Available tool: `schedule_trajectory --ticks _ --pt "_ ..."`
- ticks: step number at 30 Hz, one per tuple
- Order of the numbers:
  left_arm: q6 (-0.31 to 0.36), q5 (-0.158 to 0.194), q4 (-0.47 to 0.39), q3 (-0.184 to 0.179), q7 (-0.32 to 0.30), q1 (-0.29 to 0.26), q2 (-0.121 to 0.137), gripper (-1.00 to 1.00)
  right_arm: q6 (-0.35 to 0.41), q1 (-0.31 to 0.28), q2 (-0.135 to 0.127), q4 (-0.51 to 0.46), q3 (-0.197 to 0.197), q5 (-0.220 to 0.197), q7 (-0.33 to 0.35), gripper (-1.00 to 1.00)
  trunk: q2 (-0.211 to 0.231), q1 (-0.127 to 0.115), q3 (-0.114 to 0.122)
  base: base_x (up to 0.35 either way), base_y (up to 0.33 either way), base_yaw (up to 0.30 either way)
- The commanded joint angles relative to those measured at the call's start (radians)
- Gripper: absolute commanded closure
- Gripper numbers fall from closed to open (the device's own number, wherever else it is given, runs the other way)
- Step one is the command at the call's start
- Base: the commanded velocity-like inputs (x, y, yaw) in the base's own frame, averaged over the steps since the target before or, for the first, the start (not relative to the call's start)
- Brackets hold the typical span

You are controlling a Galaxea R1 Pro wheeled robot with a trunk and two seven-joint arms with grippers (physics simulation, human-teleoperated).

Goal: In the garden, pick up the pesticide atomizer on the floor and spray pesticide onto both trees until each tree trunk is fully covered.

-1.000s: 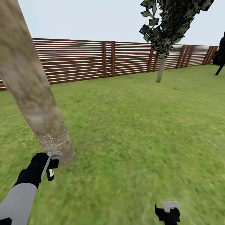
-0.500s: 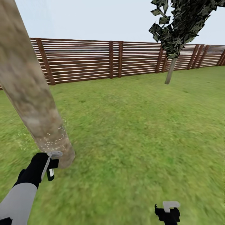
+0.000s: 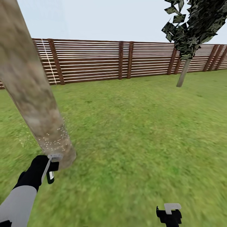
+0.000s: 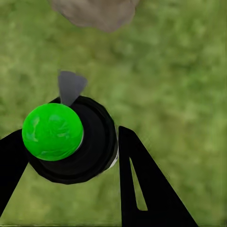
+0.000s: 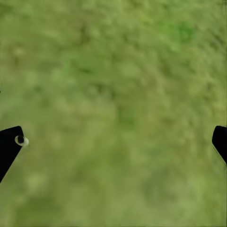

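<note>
1. Now, in the head view, the left gripper [image 3: 50,168] is hanging low just beside the foot of the near tree trunk [image 3: 31,94], clamped around the pesticide atomizer [image 3: 52,164], whose dark body with a white patch is showing just below the gripper's tip.
2. Seen through the left wrist view, the atomizer [image 4: 71,139] is sitting between the black fingers [image 4: 142,189] as a round black body with a bright green cap, and a grey nozzle is pointing toward the trunk's base [image 4: 94,12].
3. Fine white specks are dotting the lower part of that trunk, in a band just above the grass; higher up the bark is looking bare and mottled.
4. The trunk is leaning across the head view's left side, rising out of the lawn [image 3: 135,132].
5. The right gripper [image 3: 169,212] is hovering low over the grass, well apart from the trunk; in the right wrist view its fingertips [image 5: 9,146] are standing wide apart at the picture's edges with nothing between them, only lawn [image 5: 113,113] beyond.
6. A second tree [image 3: 189,34] with dark foliage and a thin pale trunk is standing far across the lawn, near the fence [image 3: 126,60].
7. That brown slatted fence is running along the far edge of the garden under a pale sky.
</note>
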Motion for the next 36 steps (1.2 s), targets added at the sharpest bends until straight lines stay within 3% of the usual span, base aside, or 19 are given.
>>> schedule_trajectory --ticks 1,13,18,19,20,21,22,24,26,28,31,33,36 --pt "-0.01 -0.01 0.0 0.002 -0.01 0.013 0.0 1.0 -0.002 -0.001 0.0 0.0 -0.007 0.011 -0.004 -1.0 0.0 0.0 -0.001 -0.01 -0.27 0.276" --pt "-0.296 -0.008 0.002 0.001 -0.048 0.223 0.008 1.0 -0.002 -0.001 0.0 0.0 -0.007 0.011 -0.004 -1.0 0.0 0.0 -0.001 -0.308 -0.057 0.209" --pt "-0.453 -0.05 0.006 -0.019 -0.246 0.292 0.036 1.0 -0.001 -0.001 0.0 0.0 -0.007 0.011 0.001 -1.0 0.0 0.0 -0.001 -0.344 0.0 0.005" --pt "-0.49 -0.076 0.014 -0.022 -0.3 0.297 0.042 1.0 -0.001 -0.001 0.0 0.0 -0.006 0.013 0.002 -1.0 0.0 0.0 -0.001 -0.344 0.0 0.0" --pt "-0.528 -0.121 0.026 -0.024 -0.369 0.299 0.049 1.0 0.0 -0.001 0.0 0.0 -0.006 0.014 0.003 -1.0 0.0 0.0 -0.001 -0.344 0.0 0.0" --pt "-0.571 -0.19 0.039 -0.024 -0.459 0.3 0.054 1.0 0.0 -0.001 0.0 0.0 0.005 0.016 0.008 -1.0 0.0 0.0 -0.001 -0.344 0.0 0.0" --pt "-0.592 -0.22 0.041 -0.024 -0.5 0.3 0.056 1.0 0.0 -0.001 0.0 -0.001 0.022 0.021 0.018 -1.0 0.0 0.0 -0.001 -0.344 0.0 0.0" --pt "-0.655 -0.277 0.045 -0.023 -0.614 0.297 0.057 1.0 0.0 -0.001 0.0 -0.032 0.115 0.044 0.134 -1.0 0.0 0.0 -0.001 -0.344 0.0 0.0" --pt "-0.678 -0.292 0.046 -0.025 -0.678 0.293 0.054 1.0 0.0 -0.001 -0.001 -0.09 0.178 0.052 0.318 -1.0 0.0 0.0 -0.001 -0.295 0.0 0.0" --pt "-0.685 -0.305 0.047 -0.065 -0.724 0.289 0.052 1.0 0.001 -0.003 0.0 -0.175 0.202 0.054 0.55 -1.0 0.0 0.0 -0.001 -0.096 0.0 0.0" --pt "-0.686 -0.319 0.048 -0.163 -0.778 0.293 0.052 1.0 0.001 -0.013 0.0 -0.311 0.21 0.054 0.849 -1.0 0.0 0.0 -0.001 -0.019 0.0 0.0" --pt "-0.686 -0.32 0.048 -0.177 -0.785 0.292 0.049 1.0 0.001 -0.026 0.0 -0.337 0.219 0.054 0.945 -1.0 0.0 0.0 -0.001 -0.003 0.0 0.0" --pt "-0.68 -0.314 0.05 -0.172 -0.798 0.298 0.049 1.0 -0.001 -0.043 0.018 -0.348 0.223 0.043 0.939 -1.0 0.0 0.0 -0.001 0.0 0.0 0.0"
